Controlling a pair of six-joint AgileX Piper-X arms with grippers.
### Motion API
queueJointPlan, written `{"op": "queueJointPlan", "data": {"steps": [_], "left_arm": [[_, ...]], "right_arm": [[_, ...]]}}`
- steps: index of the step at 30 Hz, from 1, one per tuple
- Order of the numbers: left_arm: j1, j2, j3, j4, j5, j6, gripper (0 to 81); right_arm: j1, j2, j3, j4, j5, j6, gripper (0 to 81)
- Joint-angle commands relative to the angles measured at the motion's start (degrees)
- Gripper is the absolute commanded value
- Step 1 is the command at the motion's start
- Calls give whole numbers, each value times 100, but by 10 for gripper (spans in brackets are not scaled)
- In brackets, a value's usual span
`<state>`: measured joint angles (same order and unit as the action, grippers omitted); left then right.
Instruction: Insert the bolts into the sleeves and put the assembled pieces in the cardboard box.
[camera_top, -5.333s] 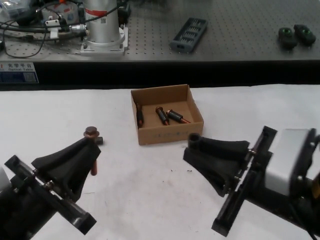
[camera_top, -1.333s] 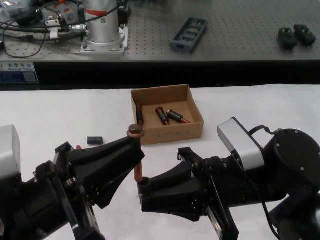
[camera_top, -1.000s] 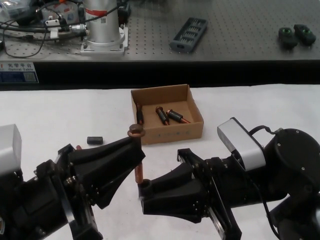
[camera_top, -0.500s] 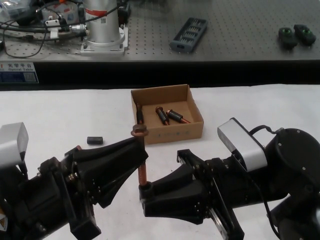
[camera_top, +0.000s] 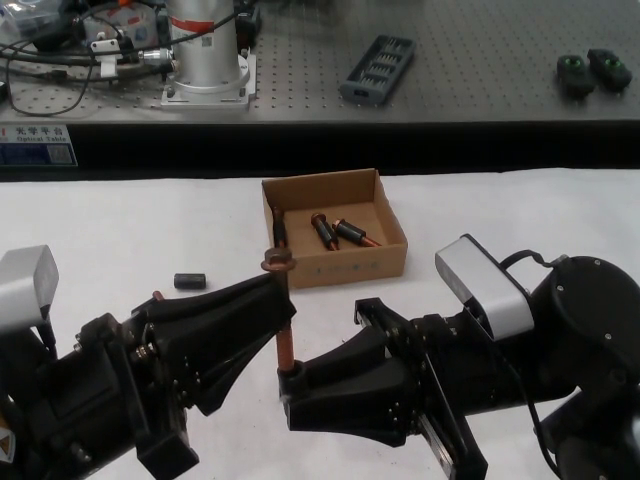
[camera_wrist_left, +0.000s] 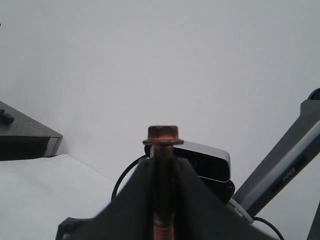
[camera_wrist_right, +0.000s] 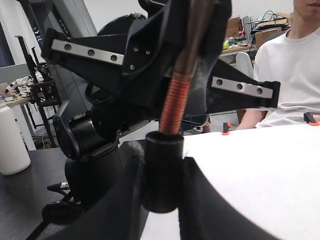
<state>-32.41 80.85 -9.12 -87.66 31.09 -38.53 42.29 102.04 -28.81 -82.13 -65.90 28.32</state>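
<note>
My left gripper (camera_top: 281, 312) is shut on a copper bolt (camera_top: 283, 318), held upright with its flanged head (camera_wrist_left: 162, 135) on top. Directly under it my right gripper (camera_top: 291, 385) is shut on a black sleeve (camera_wrist_right: 161, 170). The bolt's threaded end (camera_wrist_right: 176, 107) reaches down into the sleeve's mouth. Both arms meet above the white table, in front of the cardboard box (camera_top: 335, 266). Inside the box lie three assembled pieces (camera_top: 325, 231). Another black sleeve (camera_top: 189, 281) lies on the table left of the box.
A black bench with perforated top (camera_top: 450, 70) runs along the back, carrying a metal post (camera_top: 204, 45), cables, a dark ribbed block (camera_top: 377, 67) and two black parts (camera_top: 594, 72). White table (camera_top: 130, 225) spreads either side of the box.
Since 5.3 s ago both arms came together at the table's front middle. Over the last second the bolt has stayed in about the same place, its tip at the sleeve's mouth.
</note>
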Motion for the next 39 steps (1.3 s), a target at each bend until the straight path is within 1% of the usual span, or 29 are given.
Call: {"op": "queueJointPlan", "data": {"steps": [1,15,17,22,27,32,36,39], "left_arm": [[-29,-20,-29,-120,122,-32,6],[-29,-20,32,-134,173,54,6],[-29,-20,50,-134,173,132,6],[-29,-20,47,-134,253,169,6],[-29,-20,47,164,256,465,6],[-29,-20,47,346,269,737,6],[-29,-20,47,526,258,920,6],[-29,-20,47,575,136,1032,6]], "right_arm": [[-46,-47,-68,-180,106,58,66],[-46,-47,-68,-180,122,55,66],[-46,-47,-68,-180,279,144,66],[-46,-47,-68,-180,411,211,66],[-104,-47,-68,-180,754,557,66],[-201,-47,-68,-180,756,663,66],[-228,-47,-68,-180,896,679,66],[-228,-47,-68,-180,877,679,66]]}}
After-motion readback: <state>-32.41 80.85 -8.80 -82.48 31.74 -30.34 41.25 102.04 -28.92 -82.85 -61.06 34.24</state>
